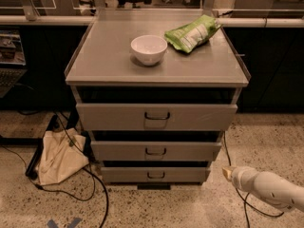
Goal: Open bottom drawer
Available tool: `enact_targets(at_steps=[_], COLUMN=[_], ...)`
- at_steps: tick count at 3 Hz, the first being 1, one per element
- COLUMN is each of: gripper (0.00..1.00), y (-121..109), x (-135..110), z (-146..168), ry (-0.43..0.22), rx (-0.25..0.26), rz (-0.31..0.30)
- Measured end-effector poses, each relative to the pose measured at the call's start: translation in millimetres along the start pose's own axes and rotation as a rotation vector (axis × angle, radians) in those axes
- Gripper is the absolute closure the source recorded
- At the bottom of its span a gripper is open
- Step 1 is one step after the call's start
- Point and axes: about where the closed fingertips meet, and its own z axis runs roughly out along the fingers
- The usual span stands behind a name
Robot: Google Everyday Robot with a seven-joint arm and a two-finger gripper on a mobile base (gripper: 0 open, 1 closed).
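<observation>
The grey cabinet has three drawers stacked. The bottom drawer [180, 175] is the narrowest and shallowest, near the floor, with a small dark loop handle [156, 175] at its centre. Its front stands a little behind the fronts of the drawers above. My gripper [229, 173] is the tan tip of a white arm coming in from the lower right. It hovers just right of the bottom drawer's right end, at about the same height, and touches nothing.
The middle drawer [190, 151] and the top drawer [199, 116] sit above. A white bowl [148, 49] and a green bag [192, 33] lie on the cabinet top. A cloth bag [59, 156] and cables [102, 194] lie on the floor at the left.
</observation>
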Motion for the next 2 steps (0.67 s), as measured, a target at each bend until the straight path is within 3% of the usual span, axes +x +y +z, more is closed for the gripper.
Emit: enact_targets(at_steps=[1,2], gripper=[1.00,1.00], y=[1,6], x=[7,25], z=[8,38], ry=[-0.035,-0.089], rx=[0.018,0.029], rz=[0.045,0.149])
